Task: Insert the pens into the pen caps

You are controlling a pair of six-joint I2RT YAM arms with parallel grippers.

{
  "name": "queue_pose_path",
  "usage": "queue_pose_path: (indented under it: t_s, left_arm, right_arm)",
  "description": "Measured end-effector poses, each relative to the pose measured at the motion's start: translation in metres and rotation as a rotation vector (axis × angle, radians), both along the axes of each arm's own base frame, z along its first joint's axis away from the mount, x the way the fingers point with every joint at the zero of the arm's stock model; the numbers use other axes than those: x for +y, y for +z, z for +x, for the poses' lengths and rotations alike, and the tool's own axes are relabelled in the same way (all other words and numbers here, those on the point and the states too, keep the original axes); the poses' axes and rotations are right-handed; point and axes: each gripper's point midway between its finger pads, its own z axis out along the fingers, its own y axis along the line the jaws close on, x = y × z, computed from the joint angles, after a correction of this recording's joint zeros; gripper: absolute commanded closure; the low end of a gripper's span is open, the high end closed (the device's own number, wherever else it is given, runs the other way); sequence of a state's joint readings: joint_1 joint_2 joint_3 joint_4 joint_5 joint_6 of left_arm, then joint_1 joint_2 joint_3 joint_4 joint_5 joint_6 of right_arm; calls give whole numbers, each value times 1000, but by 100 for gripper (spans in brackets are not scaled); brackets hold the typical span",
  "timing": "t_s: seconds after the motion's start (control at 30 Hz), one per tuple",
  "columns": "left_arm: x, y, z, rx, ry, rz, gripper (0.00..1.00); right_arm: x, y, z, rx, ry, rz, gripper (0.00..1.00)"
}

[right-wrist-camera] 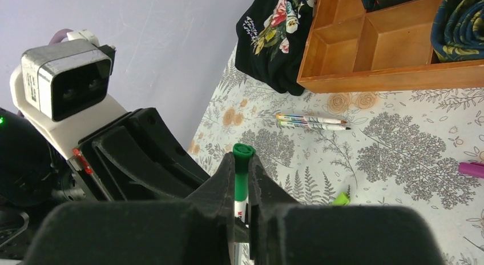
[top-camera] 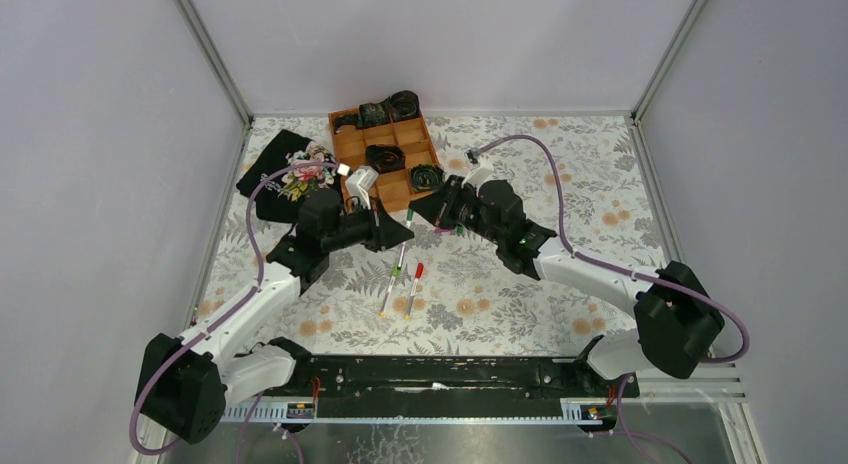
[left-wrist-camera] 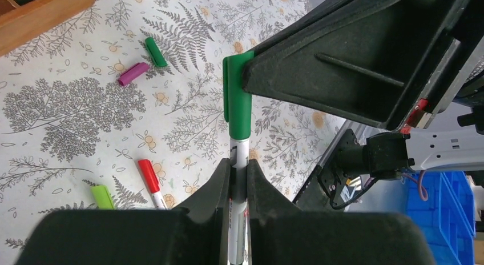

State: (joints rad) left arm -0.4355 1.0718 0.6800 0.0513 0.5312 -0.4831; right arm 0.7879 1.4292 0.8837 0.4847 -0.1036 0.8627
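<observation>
My left gripper [left-wrist-camera: 238, 162] is shut on a white pen barrel [left-wrist-camera: 238, 188] whose tip sits in a dark green cap [left-wrist-camera: 238, 105]. My right gripper [right-wrist-camera: 243, 159] is shut on that same green cap [right-wrist-camera: 242, 153]. The two grippers meet over the mat's middle [top-camera: 409, 217]. A red-capped pen [left-wrist-camera: 149, 182] and a lime-capped pen [top-camera: 393, 277] lie on the mat below. A loose dark green cap [left-wrist-camera: 155, 51] and a magenta cap [left-wrist-camera: 133, 73] lie side by side. Two more pens [right-wrist-camera: 313, 122] lie near the tray.
A wooden compartment tray [top-camera: 352, 144] with dark coiled items stands at the back centre. A black floral cloth [top-camera: 285, 169] lies to its left. The floral mat [top-camera: 520, 304] covers the table, with grey walls on three sides.
</observation>
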Motion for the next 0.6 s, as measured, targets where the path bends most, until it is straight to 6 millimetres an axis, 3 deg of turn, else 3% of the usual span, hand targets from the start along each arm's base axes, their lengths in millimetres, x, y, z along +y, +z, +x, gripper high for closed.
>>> queue_pose_path:
  t_s: [0.07,0.1,0.23,0.43,0.6]
  left_arm:
    - [-1,-1,-2,5,-11,-3,100]
    - [-1,2,0,-11,-9,-9,100]
    - [0,20,8,-88,3,-44,100]
    - [-3,38,5,-153,-30,-82,100]
    - [-7,48,-1,-190,-75,-110,100]
  right_arm:
    - [-2,0,-2,1,-4,-2,50]
    - [-2,-2,-7,13,12,-8,43]
    - [-1,-4,-34,38,105,-45,27]
    - [-33,21,-8,4,95,-16,21]
    - [-30,53,-5,-59,160,21,29]
